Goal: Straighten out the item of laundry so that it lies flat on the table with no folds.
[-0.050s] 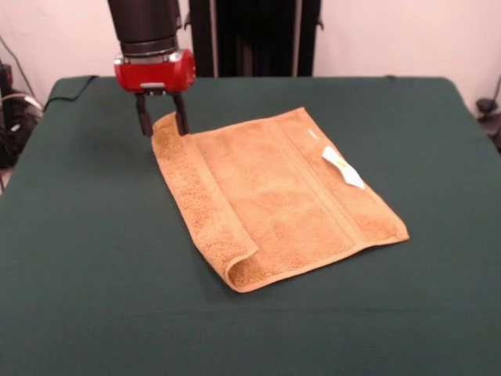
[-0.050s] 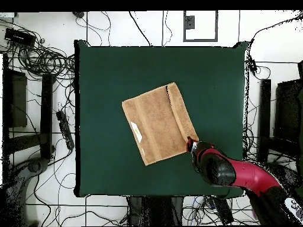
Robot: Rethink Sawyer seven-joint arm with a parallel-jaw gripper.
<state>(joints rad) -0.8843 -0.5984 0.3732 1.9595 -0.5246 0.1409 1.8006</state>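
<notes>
The towel (image 1: 274, 196) lies mid-desk (image 1: 86, 258), one long edge folded over as a flap. The flap's far corner is below the open jaws (image 1: 163, 117). Unfolding is judged underway; next the flap should be drawn outward and laid flat.

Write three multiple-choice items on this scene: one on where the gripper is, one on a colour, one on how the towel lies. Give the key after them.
1. Where is the gripper?
A. at a far corner of the towel
B. over the white tag
C. off the table

2. What colour is the table's cloth?
A. grey
B. dark green
C. white

3. How does the towel lie?
A. fully flat
B. crumpled in a ball
C. with one long edge folded over

Key: 1 A, the fingers hover at the corner; 2 B, green shows all round the towel; 3 C, a strip is doubled over along the side running from the gripper.
</notes>
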